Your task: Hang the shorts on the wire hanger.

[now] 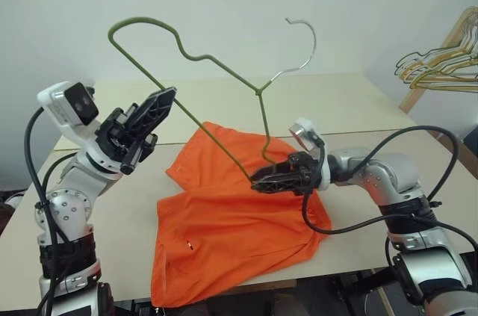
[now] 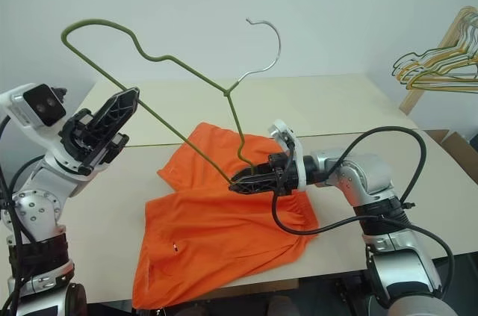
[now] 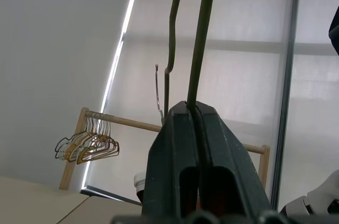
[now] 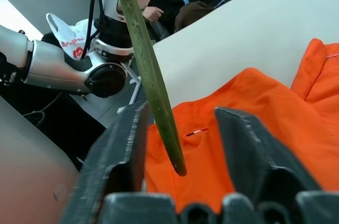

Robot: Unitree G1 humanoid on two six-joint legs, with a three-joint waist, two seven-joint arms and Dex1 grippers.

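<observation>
Orange shorts [image 1: 224, 234]: crumpled flat on desk [image 1: 112, 204], one leg folded under hanger end.
Wire hanger [image 1: 187, 54]: olive, raised aslant, free end between right fingers.
Left gripper [image 1: 153, 110]: fingers pressed on hanger wire.
Right gripper [image 1: 263, 178]: fingers spread around wire end, not yet pinching.
Step advice: close on wire end, steer it into leg opening.

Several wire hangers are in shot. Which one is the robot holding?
The olive-green wire hanger, raised over the shorts: the left gripper is shut on its wire. The yellowish and dark hangers hang bunched on a wooden rack, untouched.
</observation>
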